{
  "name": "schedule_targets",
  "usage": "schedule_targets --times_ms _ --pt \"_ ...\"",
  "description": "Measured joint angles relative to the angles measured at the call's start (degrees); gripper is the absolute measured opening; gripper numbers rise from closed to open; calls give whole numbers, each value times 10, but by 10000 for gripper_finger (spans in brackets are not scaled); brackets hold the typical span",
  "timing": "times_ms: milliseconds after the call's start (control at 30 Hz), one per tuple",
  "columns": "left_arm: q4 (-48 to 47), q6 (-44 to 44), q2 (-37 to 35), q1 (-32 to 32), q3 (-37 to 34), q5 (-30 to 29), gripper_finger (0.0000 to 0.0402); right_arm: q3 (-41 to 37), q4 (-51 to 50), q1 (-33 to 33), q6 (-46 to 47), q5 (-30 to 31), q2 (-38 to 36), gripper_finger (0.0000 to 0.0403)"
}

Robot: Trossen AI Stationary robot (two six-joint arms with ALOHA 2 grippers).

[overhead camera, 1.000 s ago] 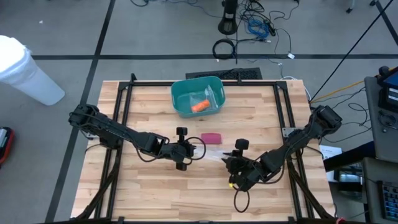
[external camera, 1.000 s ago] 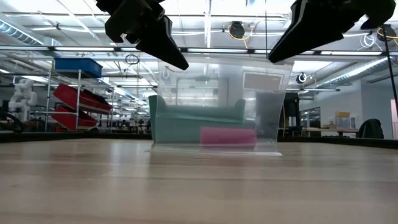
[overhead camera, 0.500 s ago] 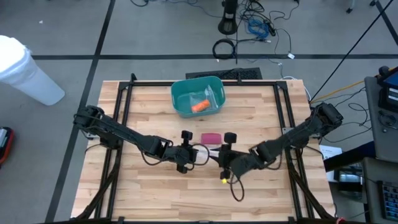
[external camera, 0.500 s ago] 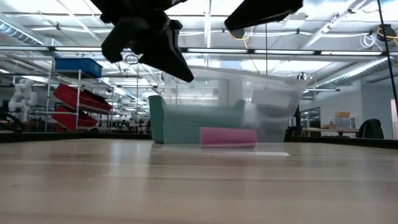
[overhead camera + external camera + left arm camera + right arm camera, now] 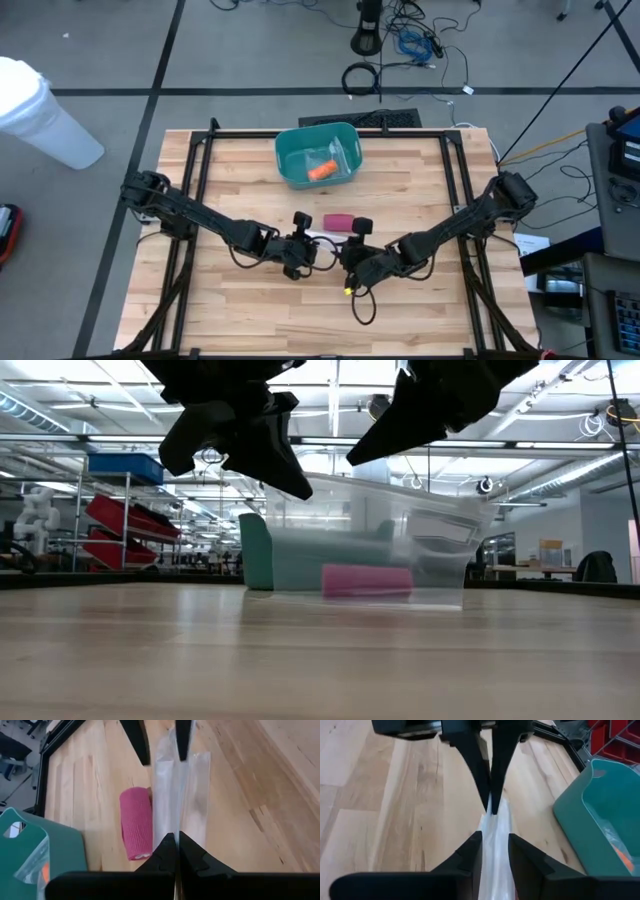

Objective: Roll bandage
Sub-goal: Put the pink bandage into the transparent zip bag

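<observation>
Two hands at a clear bag (image 5: 181,805), left hand (image 5: 308,249) pinching one edge, right hand (image 5: 347,254) narrowly straddling the other.

Grey floor (image 5: 250,40), shelving (image 5: 125,510), ceiling lights (image 5: 560,470)

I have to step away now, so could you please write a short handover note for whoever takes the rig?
Left gripper: shut on the clear plastic bag, mid-table.
Right gripper: fingers straddle the bag's other end, a gap showing; grip unconfirmed.
Pink bandage roll lies on the table beside the bag, outside it.
Teal bin sits at the far side.
Done: bag lifted between the arms.
Left: the bandage itself, untouched.
</observation>
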Motion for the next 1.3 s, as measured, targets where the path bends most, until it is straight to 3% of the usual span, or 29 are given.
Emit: schedule_targets --times_ms 1300 --pt "25 -16 0 0 0 20 0 -10 12 -5 16 -15 -1 64"
